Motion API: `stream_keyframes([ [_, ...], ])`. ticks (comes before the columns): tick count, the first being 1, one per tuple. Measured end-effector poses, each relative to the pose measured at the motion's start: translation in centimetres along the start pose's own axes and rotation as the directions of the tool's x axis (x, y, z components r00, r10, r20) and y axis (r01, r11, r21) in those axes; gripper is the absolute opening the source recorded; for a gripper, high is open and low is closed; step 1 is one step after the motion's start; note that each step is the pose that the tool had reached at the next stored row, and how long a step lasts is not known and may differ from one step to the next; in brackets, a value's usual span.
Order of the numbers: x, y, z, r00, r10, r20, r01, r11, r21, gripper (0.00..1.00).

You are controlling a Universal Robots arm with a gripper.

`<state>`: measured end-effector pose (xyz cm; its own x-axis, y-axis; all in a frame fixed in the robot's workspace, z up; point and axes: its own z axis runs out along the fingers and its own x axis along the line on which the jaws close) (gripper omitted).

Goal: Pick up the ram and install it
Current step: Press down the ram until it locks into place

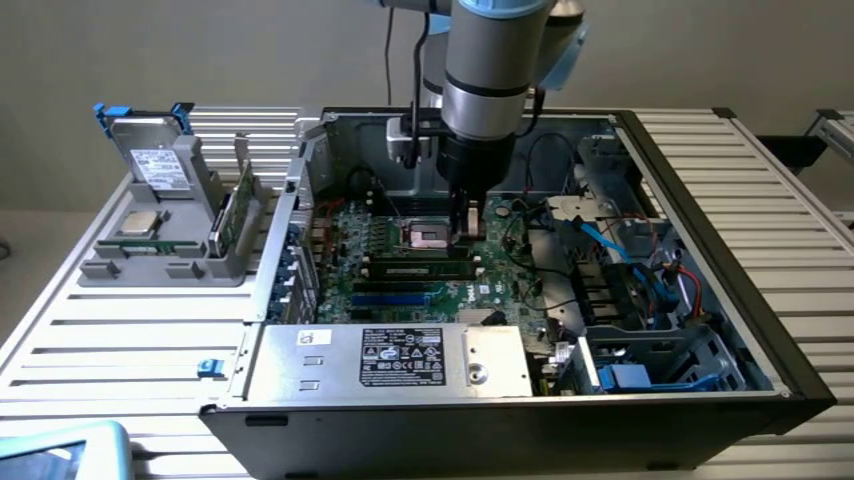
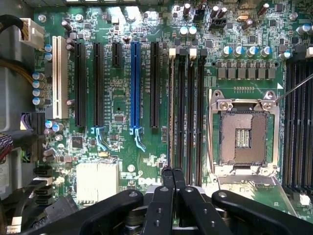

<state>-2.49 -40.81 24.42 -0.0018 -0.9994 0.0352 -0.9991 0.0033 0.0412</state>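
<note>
Slatted bench (image 1: 120, 340), open PC case (image 1: 747, 330) — gripper (image 2: 173, 176) fingers pressed together, pushing the ram (image 2: 170, 112) edge-on into its slot (image 2: 182, 107); seating step, needs straight downward pressure.

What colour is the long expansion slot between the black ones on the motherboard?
Blue; the slot shows best in the wrist view.

Two cameras, one open computer case

The exterior view looks down at an angle from in front of the computer case (image 1: 534, 300) on the desk (image 1: 120, 340); the wrist view faces straight down, close over the motherboard (image 2: 122, 98), which both share, including the processor socket (image 2: 243, 137).
</note>
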Motion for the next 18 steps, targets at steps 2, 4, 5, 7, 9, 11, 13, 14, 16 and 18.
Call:
stream_keyframes([
  [2, -0.01, -0.01, 0.19, 1.0, 0.0, -0.0001, 0.0, 1.0, 0.0, 0.11],
  [4, -0.02, -0.06, 0.42, 1.0, 0.0, -0.0001, 0.0, 1.0, 0.0, 0.11],
  [5, -0.02, -0.06, 0.48, 1.0, 0.0, 0.0, 0.0, 1.0, -0.0001, 0.11],
  [7, -0.02, -0.13, 0.49, 1.0, 0.0, -0.0004, 0.0, 1.0, -0.0002, 0.11],
  [9, -0.03, -0.4, 0.57, 1.0, 0.0, 0.0002, 0.0, 1.0, 0.0, 0.11],
  [11, -0.03, -0.52, 0.62, 1.0, 0.0, 0.0, 0.0, 1.0, 0.0006, 0.11],
  [13, -0.03, -0.53, 0.66, 1.0, 0.0, -0.0003, 0.0, 1.0, 0.0056, 0.11],
  [14, -0.05, -0.52, 0.68, 1.0, 0.0, -0.0002, 0.0, 1.0, 0.009, 0.11],
  [16, -0.06, -0.36, 0.71, 1.0, 0.001, 0.0002, -0.001, 0.9997, 0.0254, 0.11],
  [18, -0.06, -0.27, 0.73, 1.0, 0.001, 0.0003, -0.001, 0.9994, 0.0335, 0.11],
])
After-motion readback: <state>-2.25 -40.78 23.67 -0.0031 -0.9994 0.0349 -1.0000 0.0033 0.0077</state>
